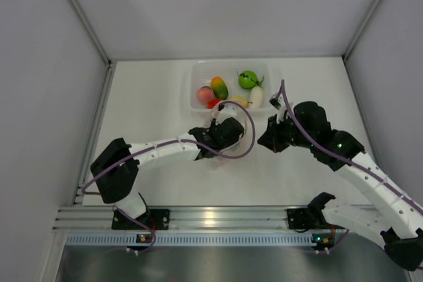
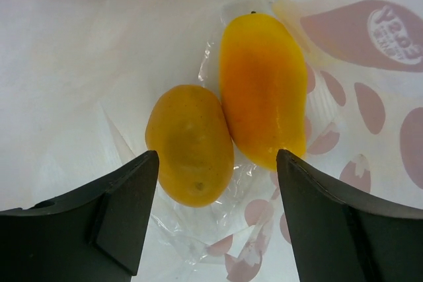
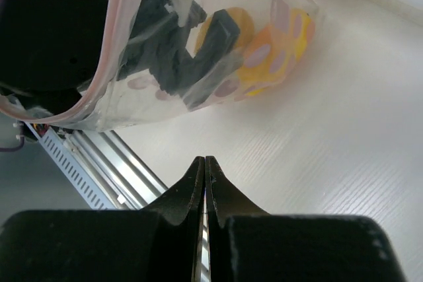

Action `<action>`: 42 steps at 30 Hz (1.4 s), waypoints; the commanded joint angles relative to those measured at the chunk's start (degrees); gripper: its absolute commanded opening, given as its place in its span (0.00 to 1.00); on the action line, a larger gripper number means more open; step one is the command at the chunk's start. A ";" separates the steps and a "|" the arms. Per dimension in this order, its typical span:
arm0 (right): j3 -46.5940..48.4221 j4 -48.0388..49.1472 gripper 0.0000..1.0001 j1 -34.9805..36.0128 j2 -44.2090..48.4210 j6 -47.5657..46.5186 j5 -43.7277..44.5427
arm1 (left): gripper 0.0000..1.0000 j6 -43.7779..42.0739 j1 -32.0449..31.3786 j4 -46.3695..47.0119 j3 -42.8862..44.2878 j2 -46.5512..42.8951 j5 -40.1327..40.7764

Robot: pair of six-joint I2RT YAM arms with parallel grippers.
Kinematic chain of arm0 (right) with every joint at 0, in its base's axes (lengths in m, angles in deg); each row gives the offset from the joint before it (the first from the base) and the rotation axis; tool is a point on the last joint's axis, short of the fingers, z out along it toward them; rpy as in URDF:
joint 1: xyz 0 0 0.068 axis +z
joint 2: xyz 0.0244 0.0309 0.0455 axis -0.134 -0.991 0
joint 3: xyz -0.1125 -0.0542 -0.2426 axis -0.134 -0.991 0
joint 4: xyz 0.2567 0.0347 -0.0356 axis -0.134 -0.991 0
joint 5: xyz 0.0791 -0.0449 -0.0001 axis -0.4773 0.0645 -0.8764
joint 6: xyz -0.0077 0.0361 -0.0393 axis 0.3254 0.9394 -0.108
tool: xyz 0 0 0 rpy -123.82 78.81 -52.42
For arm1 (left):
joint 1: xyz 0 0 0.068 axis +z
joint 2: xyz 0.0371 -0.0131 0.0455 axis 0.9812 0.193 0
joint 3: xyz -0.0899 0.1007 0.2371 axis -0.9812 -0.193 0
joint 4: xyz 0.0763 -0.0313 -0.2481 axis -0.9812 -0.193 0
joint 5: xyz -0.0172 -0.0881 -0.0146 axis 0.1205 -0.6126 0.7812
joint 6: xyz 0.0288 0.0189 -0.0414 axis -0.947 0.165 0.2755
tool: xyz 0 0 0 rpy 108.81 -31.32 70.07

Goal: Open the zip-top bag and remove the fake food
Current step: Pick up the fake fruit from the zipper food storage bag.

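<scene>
My left gripper (image 2: 217, 163) is open inside the zip-top bag (image 2: 310, 130), a clear crinkly bag with pink spots. Two pieces of fake food lie in it side by side. The lower end of a round orange-yellow fruit (image 2: 190, 143) sits between the open fingers, untouched. A longer yellow-orange mango (image 2: 264, 90) reaches the right finger. In the right wrist view the bag (image 3: 152, 90) with its pink zip strip (image 3: 109, 57) lies ahead, the left fingers (image 3: 215, 37) showing through it. My right gripper (image 3: 205, 160) is shut on nothing, over bare table apart from the bag.
A rigid clear tub (image 1: 192, 84) at the back holds more fake food: a pink-red piece (image 1: 205, 94), an orange-green mango (image 1: 219, 87), a green one (image 1: 248, 79), a white one (image 1: 256, 96) and a yellow one (image 1: 238, 102). A metal rail (image 1: 211, 217) runs along the near edge.
</scene>
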 commanded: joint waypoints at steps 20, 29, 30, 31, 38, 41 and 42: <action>0.21 13.68 0.16 -0.26 6.93 13.25 2.41 | 0.62 1.89 -0.45 2.28 2.28 4.91 -4.41; 1.72 14.63 0.20 -0.26 4.29 13.86 3.73 | 0.57 2.51 -1.77 4.04 3.33 5.88 -4.94; 1.98 14.64 0.20 -0.26 4.11 13.78 3.47 | 0.57 2.51 -1.94 4.04 3.33 5.97 -4.94; 2.15 14.73 0.20 -0.26 3.50 13.78 3.04 | 0.57 2.51 -1.94 4.13 3.42 6.06 -4.94; 3.03 13.50 0.25 -0.26 1.21 12.72 4.61 | 0.57 2.51 -2.12 4.04 3.86 6.67 -5.03; 3.12 11.83 0.25 -0.17 -0.37 11.84 6.37 | 0.57 2.59 -2.21 3.96 3.95 6.67 -5.03; 3.03 11.48 0.25 -0.26 -0.98 11.67 6.46 | 0.57 2.51 -2.38 4.04 4.12 6.67 -4.86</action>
